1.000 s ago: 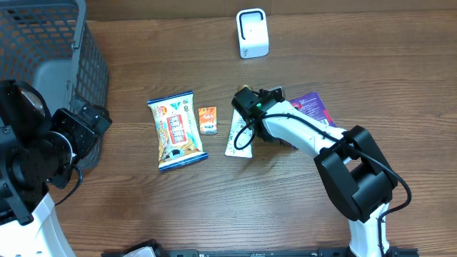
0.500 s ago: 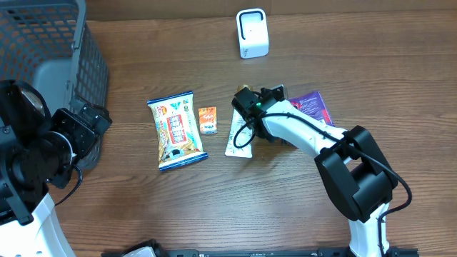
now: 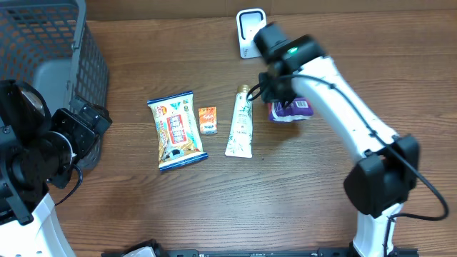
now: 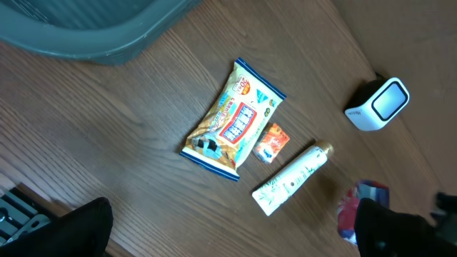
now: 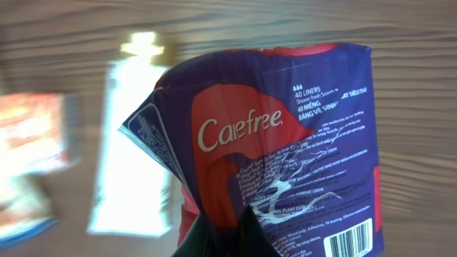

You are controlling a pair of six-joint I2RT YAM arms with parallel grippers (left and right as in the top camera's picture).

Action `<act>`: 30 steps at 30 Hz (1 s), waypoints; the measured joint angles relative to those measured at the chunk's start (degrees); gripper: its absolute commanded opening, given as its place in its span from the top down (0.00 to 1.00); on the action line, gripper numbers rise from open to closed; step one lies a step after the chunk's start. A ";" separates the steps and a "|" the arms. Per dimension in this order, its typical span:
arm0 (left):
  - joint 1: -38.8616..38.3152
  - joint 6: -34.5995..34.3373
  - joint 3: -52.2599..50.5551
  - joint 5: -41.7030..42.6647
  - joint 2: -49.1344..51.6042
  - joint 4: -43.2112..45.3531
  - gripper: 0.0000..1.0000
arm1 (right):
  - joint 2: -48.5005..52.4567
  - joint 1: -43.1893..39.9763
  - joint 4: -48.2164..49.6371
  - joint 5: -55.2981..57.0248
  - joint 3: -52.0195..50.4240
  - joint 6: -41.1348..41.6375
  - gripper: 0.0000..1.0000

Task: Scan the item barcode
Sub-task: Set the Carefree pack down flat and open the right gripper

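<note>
Extending toward the scanner (image 3: 251, 32), the right gripper (image 3: 280, 91) clamps a purple packet (image 3: 293, 110).

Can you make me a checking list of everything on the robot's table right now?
Surface: wooden table, brown boards.
Job's things: purple Carefree pack, pinched by the right gripper close to the white scanner; its barcode shows in the wrist view.
Clutter: snack bag, orange sachet and white tube, lying side by side.
Grippers: right gripper shut on the pack; left gripper open, holding nothing.
Cables: black cable along the right arm.
Surroundings: grey plastic basket at the table's left rear.
</note>
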 measured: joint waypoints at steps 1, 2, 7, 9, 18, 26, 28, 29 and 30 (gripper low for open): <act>0.00 0.00 0.00 0.00 0.00 0.00 0.00 | -0.44 -1.57 -0.07 -4.74 0.15 -1.46 0.96; 0.00 0.00 0.00 0.00 0.00 0.00 0.00 | -0.68 -3.52 -0.17 -10.40 0.15 -3.32 0.96; 0.00 0.00 0.00 0.00 0.00 -0.02 0.00 | -0.70 -12.41 0.04 -31.76 -2.29 -10.27 0.96; 0.00 0.00 0.00 0.00 0.00 -0.02 0.00 | -0.70 -16.06 0.48 -39.69 -4.59 -12.79 0.96; 0.00 0.00 0.00 0.00 0.00 0.00 0.00 | -0.72 -25.97 13.90 -56.48 -21.64 -13.99 0.96; 0.00 0.00 0.00 0.00 0.00 0.02 0.00 | -0.96 -33.27 19.23 -48.72 -30.84 -6.36 0.51; 0.00 0.00 0.00 0.00 0.00 0.00 0.00 | -1.05 -35.34 16.39 -43.34 -30.27 -5.64 0.47; 0.00 0.00 0.00 0.00 0.00 0.00 0.00 | -1.05 -36.35 14.40 -40.24 -29.79 -5.35 0.46; 0.00 0.00 0.00 0.00 0.00 0.00 0.00 | -1.05 -37.05 12.66 -37.97 -29.46 -5.46 0.44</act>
